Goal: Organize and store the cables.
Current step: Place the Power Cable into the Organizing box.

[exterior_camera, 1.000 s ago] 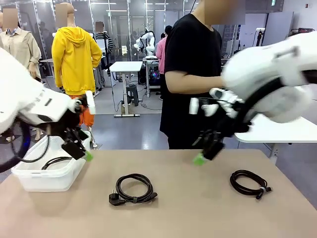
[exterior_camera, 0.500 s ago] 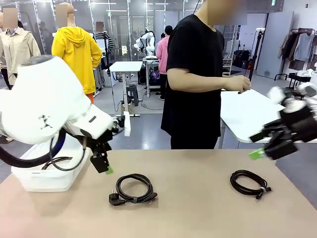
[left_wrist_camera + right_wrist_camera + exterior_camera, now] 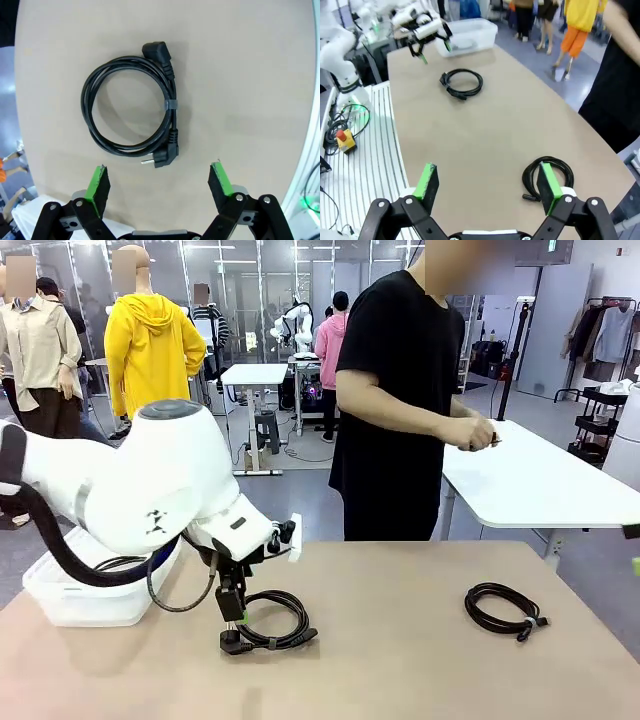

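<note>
Left wrist view looks straight down on a coiled cable lying flat on the worktop, just ahead of the left fingers, which stand wide apart and empty. A second coil lies near the right fingers, likewise spread and empty. The cord looks light and floppy, kept round by its tie. Pinching across the bundled strands beside that tie seems safest.

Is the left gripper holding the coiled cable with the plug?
No, the left gripper hovers open above the cable lying on the table.
</note>
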Robot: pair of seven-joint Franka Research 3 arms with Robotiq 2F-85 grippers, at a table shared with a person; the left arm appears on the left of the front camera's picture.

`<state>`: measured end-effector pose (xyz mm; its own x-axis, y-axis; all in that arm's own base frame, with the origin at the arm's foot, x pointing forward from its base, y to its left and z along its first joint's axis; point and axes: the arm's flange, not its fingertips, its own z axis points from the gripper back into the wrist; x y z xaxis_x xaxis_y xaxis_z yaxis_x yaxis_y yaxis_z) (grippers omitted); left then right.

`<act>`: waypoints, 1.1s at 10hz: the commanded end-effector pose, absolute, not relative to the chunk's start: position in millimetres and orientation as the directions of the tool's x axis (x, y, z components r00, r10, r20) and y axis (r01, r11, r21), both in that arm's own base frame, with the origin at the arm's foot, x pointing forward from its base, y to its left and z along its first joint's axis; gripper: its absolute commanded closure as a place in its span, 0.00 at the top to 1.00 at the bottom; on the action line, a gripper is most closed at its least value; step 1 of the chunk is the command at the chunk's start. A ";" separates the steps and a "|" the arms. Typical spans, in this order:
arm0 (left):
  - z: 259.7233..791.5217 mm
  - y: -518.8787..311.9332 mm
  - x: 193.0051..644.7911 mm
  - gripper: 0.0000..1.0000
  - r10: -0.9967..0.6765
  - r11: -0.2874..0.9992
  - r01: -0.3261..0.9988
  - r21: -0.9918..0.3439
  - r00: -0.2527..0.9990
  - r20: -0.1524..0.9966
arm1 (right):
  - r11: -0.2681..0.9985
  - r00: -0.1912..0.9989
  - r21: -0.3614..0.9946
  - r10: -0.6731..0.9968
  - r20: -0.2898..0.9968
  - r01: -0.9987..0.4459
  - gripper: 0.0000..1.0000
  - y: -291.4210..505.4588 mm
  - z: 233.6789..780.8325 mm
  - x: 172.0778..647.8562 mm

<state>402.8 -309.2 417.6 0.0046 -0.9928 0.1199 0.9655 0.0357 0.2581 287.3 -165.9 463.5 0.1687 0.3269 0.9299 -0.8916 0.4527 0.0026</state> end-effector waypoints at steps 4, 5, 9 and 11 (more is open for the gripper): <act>387.9 -322.6 426.6 1.00 -0.997 0.034 0.971 0.235 0.017 0.072 | 0.472 0.000 -0.112 0.231 0.973 -0.874 1.00 -169.7 373.5 234.1; 389.8 -322.1 427.0 1.00 -0.992 0.059 0.974 0.218 0.033 0.119 | 0.447 0.082 -0.062 0.296 0.952 -0.893 1.00 -207.7 413.2 262.9; 388.2 -313.1 422.7 1.00 -0.997 0.016 0.974 0.228 -0.002 0.077 | 0.447 0.082 -0.062 0.296 0.952 -0.893 1.00 -207.7 413.2 262.9; 388.2 -313.1 422.7 1.00 -0.997 0.016 0.974 0.228 -0.002 0.077 | 0.447 0.082 -0.062 0.296 0.952 -0.893 1.00 -207.7 413.2 262.9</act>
<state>425.3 -315.5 386.1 0.0045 -0.9966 0.0822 0.9750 0.0227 0.2211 262.7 -208.0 407.7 0.0750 0.3123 0.9470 -0.8964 0.4372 -0.0732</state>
